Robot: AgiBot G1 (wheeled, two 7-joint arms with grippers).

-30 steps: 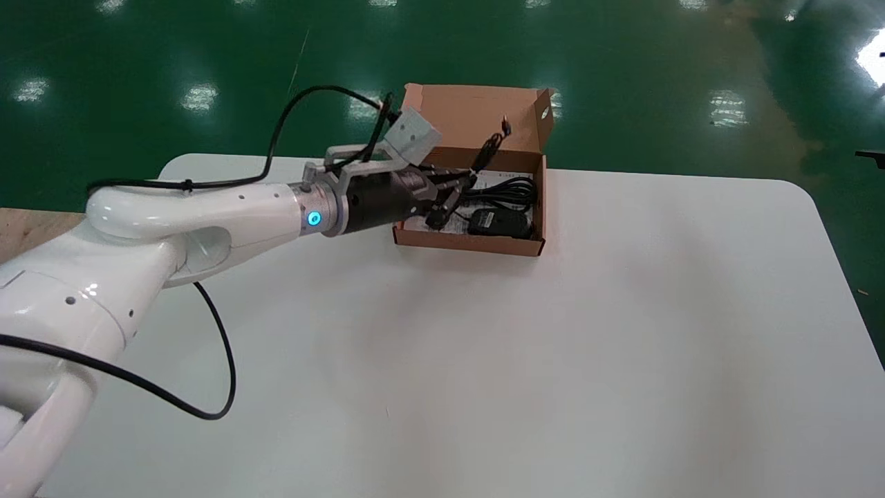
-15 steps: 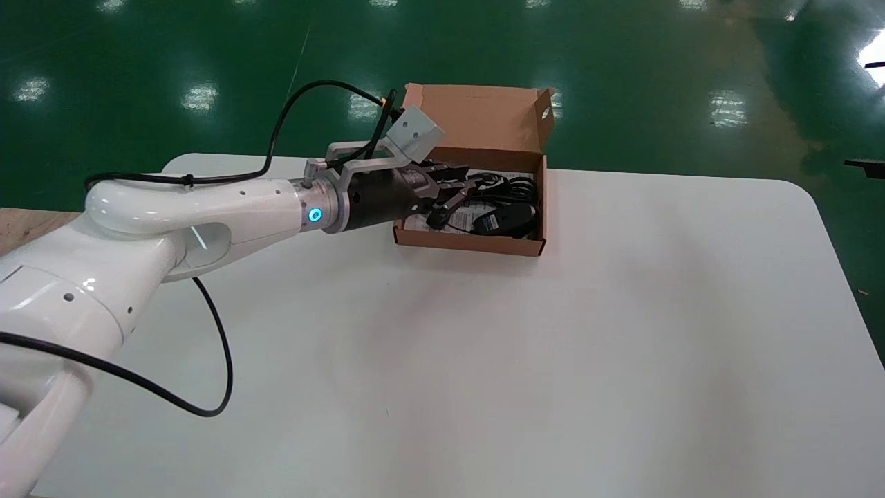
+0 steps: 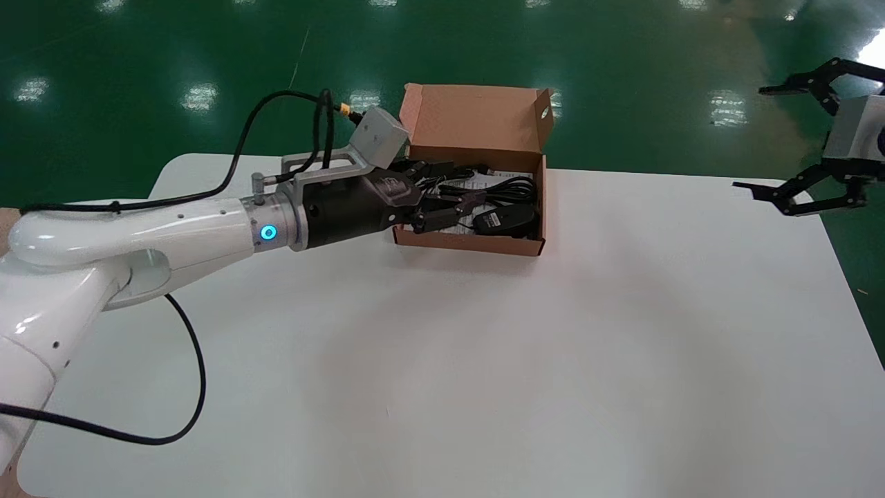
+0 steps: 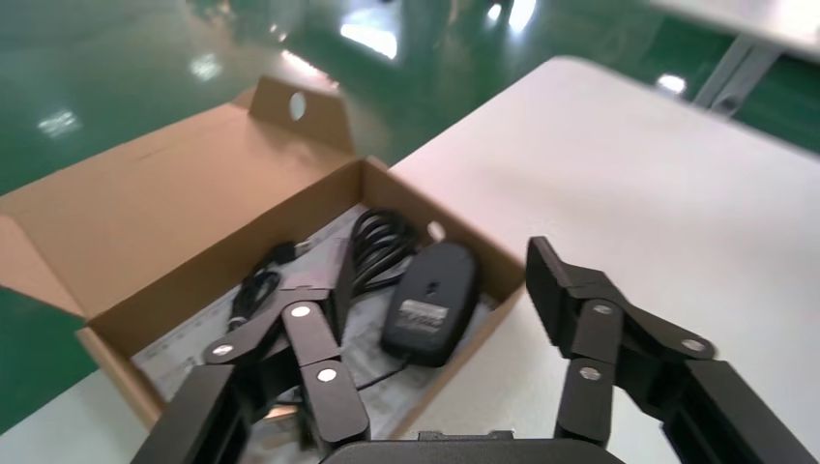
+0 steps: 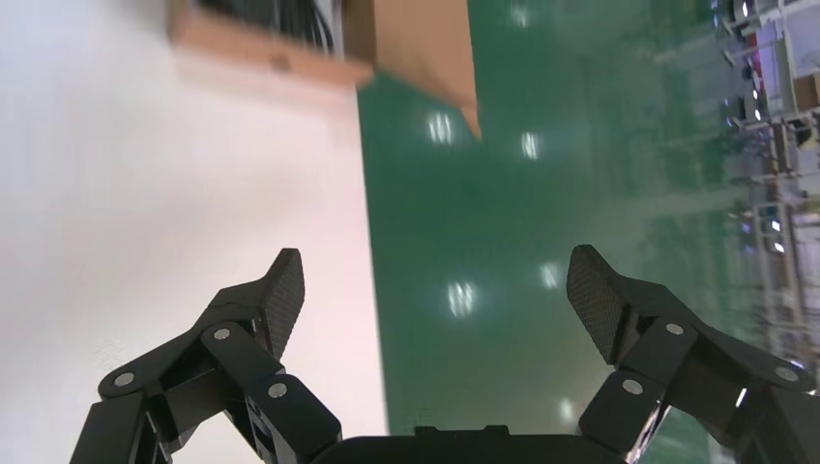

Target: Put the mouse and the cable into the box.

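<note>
The open cardboard box [image 3: 471,244] stands at the table's far edge with its lid upright. Inside, the black mouse [image 3: 502,220] lies upside down at the near right, and the coiled black cable [image 3: 510,187] rests behind it. My left gripper [image 3: 482,183] hovers open over the box's left side with nothing between its fingers. The left wrist view shows the mouse [image 4: 432,300], the cable [image 4: 382,246] and the box [image 4: 145,217] beyond that open gripper [image 4: 440,275]. My right gripper [image 3: 749,137] hangs open past the table's far right corner, again open and holding nothing in its wrist view [image 5: 435,280].
The white table [image 3: 553,346] spreads wide in front of the box. Green floor lies beyond its far edge. A black cable from my left arm [image 3: 187,332] loops over the table's left side. The right wrist view catches the box [image 5: 280,48] far off.
My left gripper let go of the cable, which now lies in the box, and drew back to the left. The right gripper has come into view at the right edge.
</note>
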